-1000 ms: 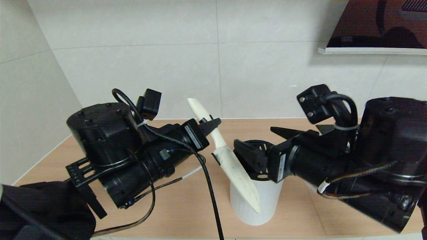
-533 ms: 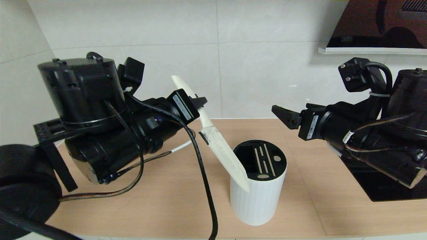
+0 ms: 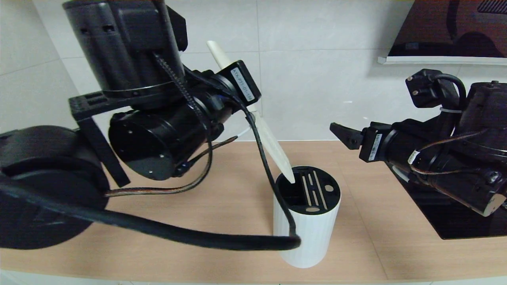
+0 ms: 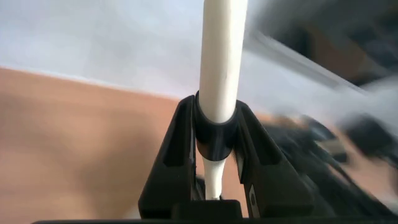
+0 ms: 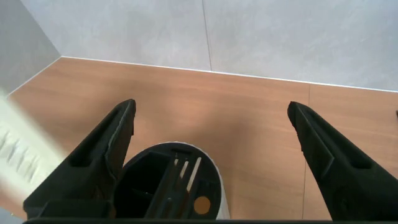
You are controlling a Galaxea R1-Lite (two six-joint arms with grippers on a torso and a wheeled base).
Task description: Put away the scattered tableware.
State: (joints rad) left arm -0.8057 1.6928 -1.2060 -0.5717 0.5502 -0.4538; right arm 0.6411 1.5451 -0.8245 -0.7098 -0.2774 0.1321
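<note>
My left gripper (image 3: 250, 106) is shut on the handle of a white knife (image 3: 273, 146), held high and slanting down to the right. The blade's tip hangs just over the black slotted top of the white knife holder (image 3: 307, 233), which stands on the wooden counter (image 3: 222, 198). In the left wrist view the black fingers (image 4: 186, 134) clamp the white handle (image 4: 221, 56). My right gripper (image 3: 344, 136) hovers to the right of the holder, above the counter, open with nothing in it. The right wrist view has the holder (image 5: 168, 186) below its spread fingers (image 5: 102, 155) and a blur of the knife blade (image 5: 22, 146).
A black cooktop (image 3: 447, 221) is set into the counter at the right, with a dark range hood (image 3: 447, 31) above it. A thick black cable (image 3: 198, 233) crosses in front of the holder. White tiled walls close the back and left.
My left arm has lifted and swung the knife so its tip went from beside the holder's wall to over its top. The right gripper drew back to the right from the holder, then stayed.
</note>
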